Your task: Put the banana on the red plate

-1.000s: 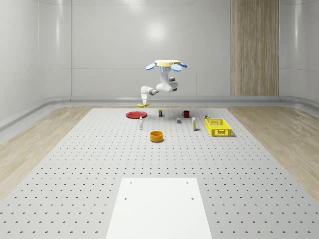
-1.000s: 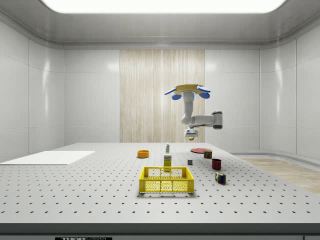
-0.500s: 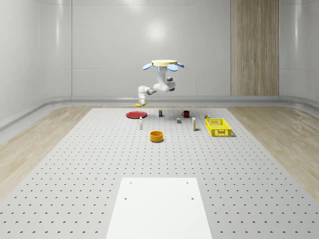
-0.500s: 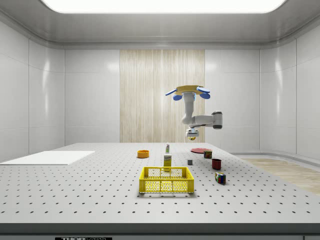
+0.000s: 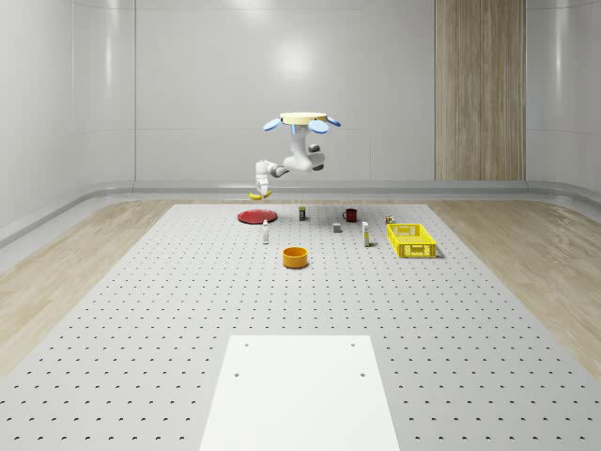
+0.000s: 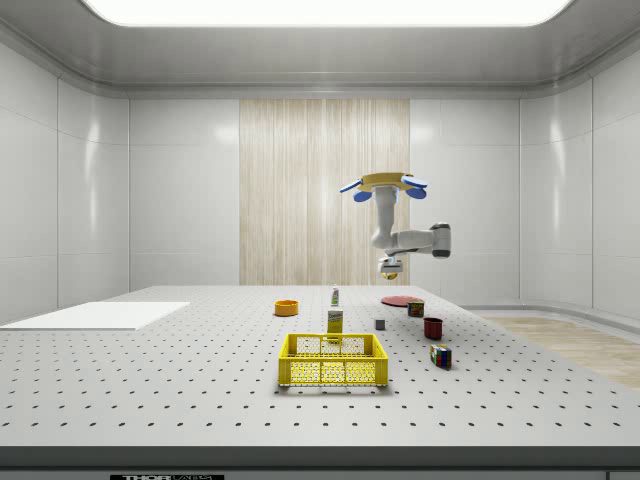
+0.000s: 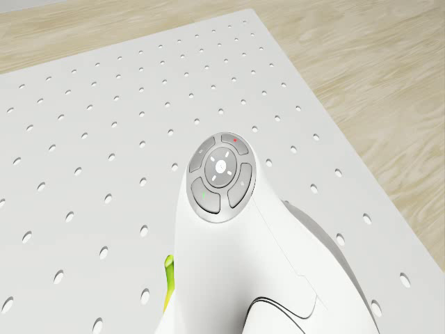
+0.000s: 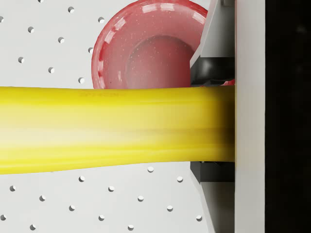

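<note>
I am carrying the banana [image 8: 112, 128] in the air, and the gripper [image 5: 255, 194] is pinching it: in the wrist view the fruit is lying crosswise between the dark pads [image 8: 210, 70], one above it and one below, so the grip sits toward one end and the long yellow body sticks out sideways. I am holding it that way, I judge, because a cross grip on the fruit's narrow thickness keeps it from rolling, and it lets me lay it flat when I let go. The red plate [image 8: 146, 48] is showing past the banana in the wrist view, partly hidden behind it, which tells me the gripper is looking down at it from well above and somewhat off its middle. In the whole-scene view the drone [image 5: 301, 120] is hovering above the far end of the perforated table [image 5: 141, 310], to the plate's [image 5: 255, 217] right in that view, with the arm [image 5: 299, 162] bending out and down toward that view's left so the gripper hangs roughly over the plate. In the side view the drone [image 6: 382, 183] is hovering clear of everything, the arm folded at the elbow and the wrist pointing straight down, the banana [image 6: 389, 271] well above the plate [image 6: 401, 300]. My reading is that I am in the carry step, with centring and lowering yet to do.
</note>
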Controlling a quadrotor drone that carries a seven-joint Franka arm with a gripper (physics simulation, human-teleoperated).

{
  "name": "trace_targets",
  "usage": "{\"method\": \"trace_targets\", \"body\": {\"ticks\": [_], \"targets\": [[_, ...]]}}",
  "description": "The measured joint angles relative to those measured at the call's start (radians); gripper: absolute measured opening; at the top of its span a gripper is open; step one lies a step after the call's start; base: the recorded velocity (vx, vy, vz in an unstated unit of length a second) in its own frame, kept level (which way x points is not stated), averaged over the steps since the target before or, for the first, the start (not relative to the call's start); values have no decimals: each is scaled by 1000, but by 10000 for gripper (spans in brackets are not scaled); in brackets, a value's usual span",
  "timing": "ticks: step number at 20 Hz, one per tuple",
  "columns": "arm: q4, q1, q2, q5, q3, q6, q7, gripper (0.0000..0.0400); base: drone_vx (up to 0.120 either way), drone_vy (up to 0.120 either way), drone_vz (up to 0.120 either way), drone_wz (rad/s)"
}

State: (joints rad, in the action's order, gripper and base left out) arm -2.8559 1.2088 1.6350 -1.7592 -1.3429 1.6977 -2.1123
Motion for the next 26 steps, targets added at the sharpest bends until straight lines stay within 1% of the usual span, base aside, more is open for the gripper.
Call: {"method": "trace_targets", "body": {"ticks": [3, 8, 13, 26], "targets": [[0, 0, -1, 0, 0, -1, -2, 193, 120, -93, 0, 0], [0, -1, -2, -1, 0, -2, -4, 193, 120, 0, 0, 0], [0, -1, -3, -1, 0, -3, -5, 193, 120, -112, 0, 0], [0, -1, -5, -3, 2, -4, -5, 193, 0, 0, -120, 0]]}}
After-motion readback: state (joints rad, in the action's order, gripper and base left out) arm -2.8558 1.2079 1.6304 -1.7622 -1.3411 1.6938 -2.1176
